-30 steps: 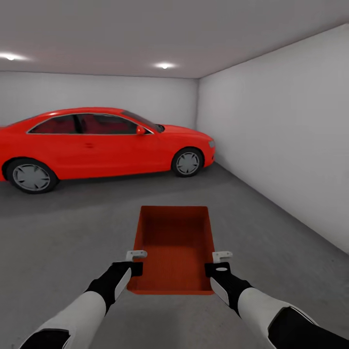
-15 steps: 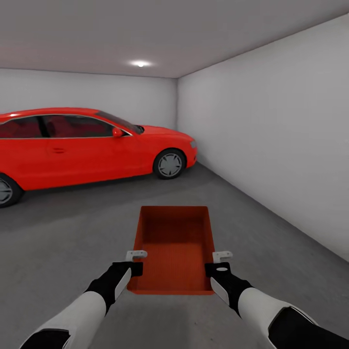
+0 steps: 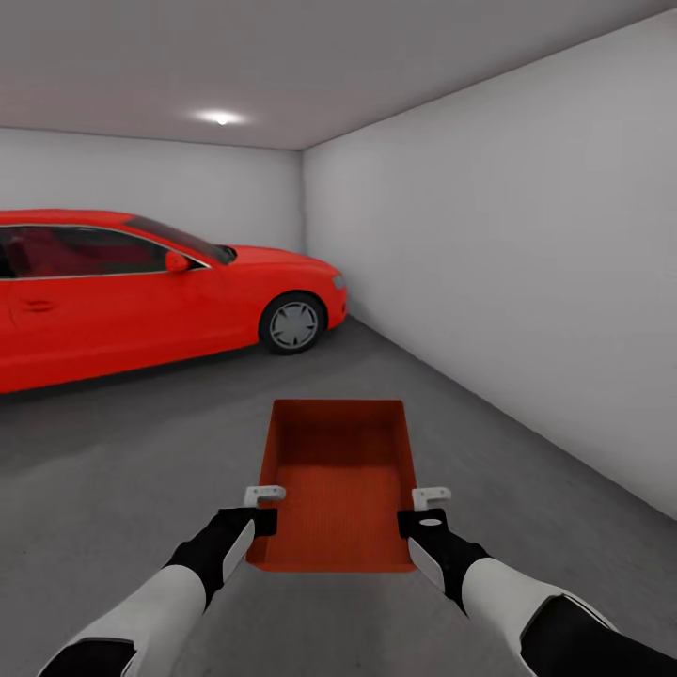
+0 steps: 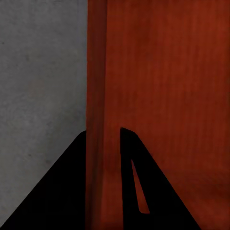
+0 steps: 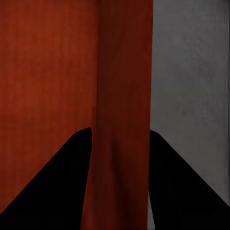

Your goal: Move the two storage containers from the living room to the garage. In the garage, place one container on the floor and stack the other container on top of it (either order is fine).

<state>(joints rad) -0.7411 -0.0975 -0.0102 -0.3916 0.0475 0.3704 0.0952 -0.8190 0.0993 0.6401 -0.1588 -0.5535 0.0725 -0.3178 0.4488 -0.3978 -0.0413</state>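
— What are your jaws doing?
— Your left gripper [image 3: 264,509] clamps the bin's [image 3: 340,484] left wall, and your right gripper [image 3: 429,509] clamps its right wall.
— Where's the bin?
— Held level between both, above the grey floor [image 3: 141,451]. Beyond it, a red car [image 3: 141,287] stands near the white wall [image 3: 527,263].
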